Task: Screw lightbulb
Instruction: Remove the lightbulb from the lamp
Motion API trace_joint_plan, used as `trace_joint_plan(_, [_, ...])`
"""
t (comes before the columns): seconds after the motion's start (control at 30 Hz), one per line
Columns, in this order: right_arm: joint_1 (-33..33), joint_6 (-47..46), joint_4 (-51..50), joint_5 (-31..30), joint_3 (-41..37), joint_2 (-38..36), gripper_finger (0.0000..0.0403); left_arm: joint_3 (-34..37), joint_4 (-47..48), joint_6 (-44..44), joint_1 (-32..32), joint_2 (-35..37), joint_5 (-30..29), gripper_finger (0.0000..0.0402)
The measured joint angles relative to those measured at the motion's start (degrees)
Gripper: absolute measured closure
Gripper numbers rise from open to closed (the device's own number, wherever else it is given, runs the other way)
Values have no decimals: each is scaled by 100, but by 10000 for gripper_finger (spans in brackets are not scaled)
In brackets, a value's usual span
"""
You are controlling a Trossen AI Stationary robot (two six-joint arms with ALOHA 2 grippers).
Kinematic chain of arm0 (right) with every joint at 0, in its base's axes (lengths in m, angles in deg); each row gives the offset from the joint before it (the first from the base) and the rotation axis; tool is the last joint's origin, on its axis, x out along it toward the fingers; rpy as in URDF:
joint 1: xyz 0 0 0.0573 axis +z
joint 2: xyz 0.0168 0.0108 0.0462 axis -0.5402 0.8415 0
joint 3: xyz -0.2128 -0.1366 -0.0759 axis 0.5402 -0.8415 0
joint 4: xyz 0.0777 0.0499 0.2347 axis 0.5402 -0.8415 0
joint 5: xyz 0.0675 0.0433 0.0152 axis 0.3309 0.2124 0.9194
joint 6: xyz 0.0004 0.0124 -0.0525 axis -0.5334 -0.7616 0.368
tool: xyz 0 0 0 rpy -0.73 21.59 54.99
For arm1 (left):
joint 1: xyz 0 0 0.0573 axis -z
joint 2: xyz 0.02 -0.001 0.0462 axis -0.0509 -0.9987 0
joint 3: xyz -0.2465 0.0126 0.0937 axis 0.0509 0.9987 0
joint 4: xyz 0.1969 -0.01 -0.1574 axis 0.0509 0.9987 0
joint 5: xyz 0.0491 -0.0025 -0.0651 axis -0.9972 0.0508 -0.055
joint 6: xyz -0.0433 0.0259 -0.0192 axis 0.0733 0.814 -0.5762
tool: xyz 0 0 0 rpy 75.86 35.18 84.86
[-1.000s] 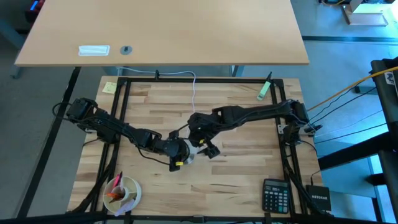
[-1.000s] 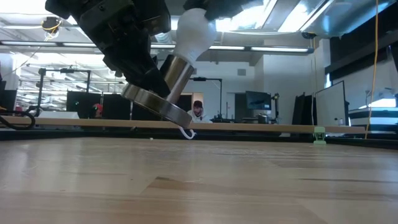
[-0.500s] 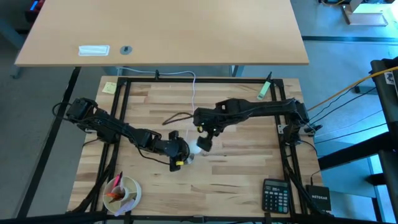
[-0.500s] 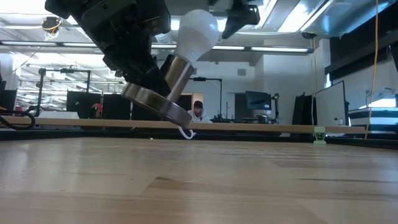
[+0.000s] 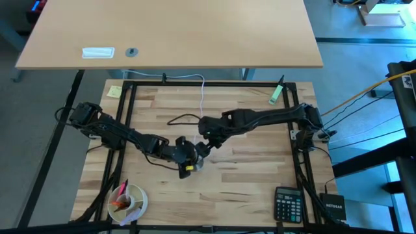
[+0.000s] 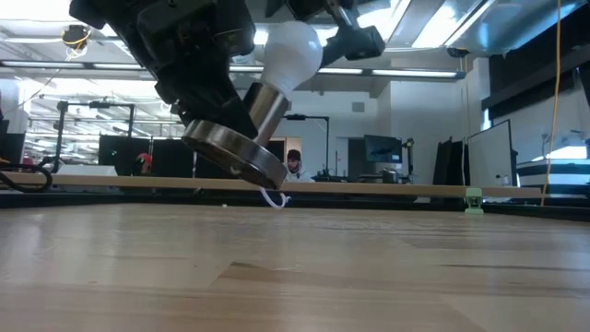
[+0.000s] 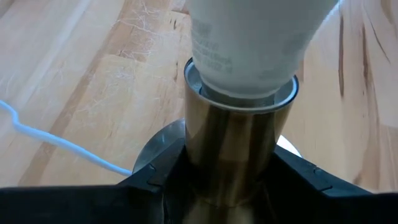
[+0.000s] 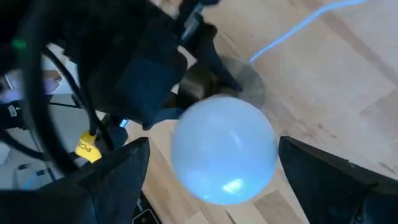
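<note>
The white frosted lightbulb (image 6: pixel 291 51) sits with its base in the metal socket (image 6: pixel 261 109), whose round silvery base disk (image 6: pixel 234 159) carries a thin white cord (image 7: pixel 56 144). My left gripper (image 5: pixel 184 155) is shut on the socket near the table's middle. My right gripper (image 5: pixel 207 143) is open, and its two fingers (image 8: pixel 118 180) stand on either side of the bulb's globe (image 8: pixel 224 149), with gaps showing in the right wrist view. In the low view one right finger (image 6: pixel 355 37) stands close beside the globe. My left gripper pinches the socket's tube (image 7: pixel 231 155) between its two fingers (image 7: pixel 155 183), just below where the bulb enters. The socket is lifted clear of the table and tilted, with its disk low and its bulb end up toward the right gripper.
The white cord (image 5: pixel 203 97) runs from the socket to the table's far edge. A calculator (image 5: pixel 288 203) lies near right, a bowl with small things (image 5: pixel 128 200) near left, a green item (image 5: pixel 276 93) far right, and a yellow note (image 5: pixel 114 91) far left.
My right gripper, which stood over the bulb's globe a second ago, drew off it toward the far edge, baring the globe, and has now come back around it, turned about. The socket and bulb have stayed tilted in my left gripper.
</note>
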Motion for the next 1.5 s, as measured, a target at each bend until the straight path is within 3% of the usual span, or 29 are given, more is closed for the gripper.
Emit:
trace_joint_plan(0.5, [-111, -413, 408, 256, -339, 0, 48, 6, 3, -101, -7, -2, 0, 239])
trace_joint_plan(0.87, [-111, 9, 362, 339, -340, 0, 151, 6, 20, -77, -37, -2, 4, 239])
trace_joint_plan(1.13, [-109, 2829, 447, 587, -344, 0, 159, 6, 20, 225, 11, -2, 9, 239])
trace_joint_plan(1.5, [-92, 9128, 504, 486, -351, 0, 160, 6, 66, 665, 46, -2, -9, 239])
